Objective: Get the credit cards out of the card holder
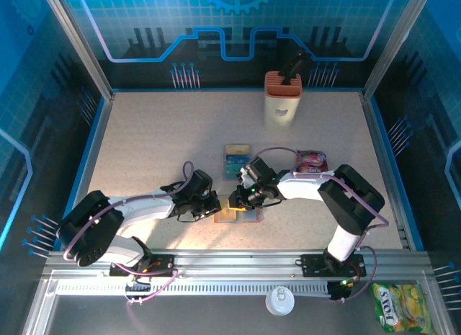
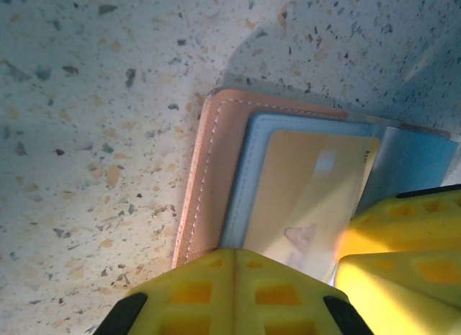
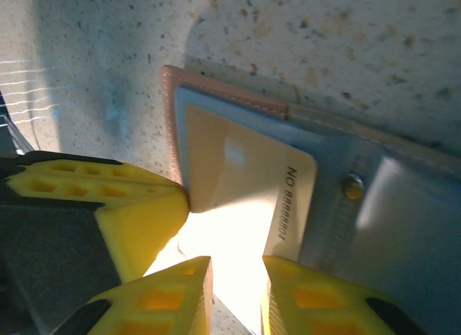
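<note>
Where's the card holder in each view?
Top external: card holder, just below picture centre.
Left wrist: holder centre to right edge, brown stitched border on left.
Right wrist: holder centre to right edge, brown border along top.
Shared landmark: orange-tan card in its pocket, both wrist views.

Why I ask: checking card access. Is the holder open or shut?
Open: the holder lies spread on the table, blue lining up, a tan card exposed inside.

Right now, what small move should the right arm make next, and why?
Probably close the right end effector on the orange-tan card: its jaws stand slightly apart at the card's free edge, the card sits in the card holder, and the shut left end effector seems to press the holder down.
</note>
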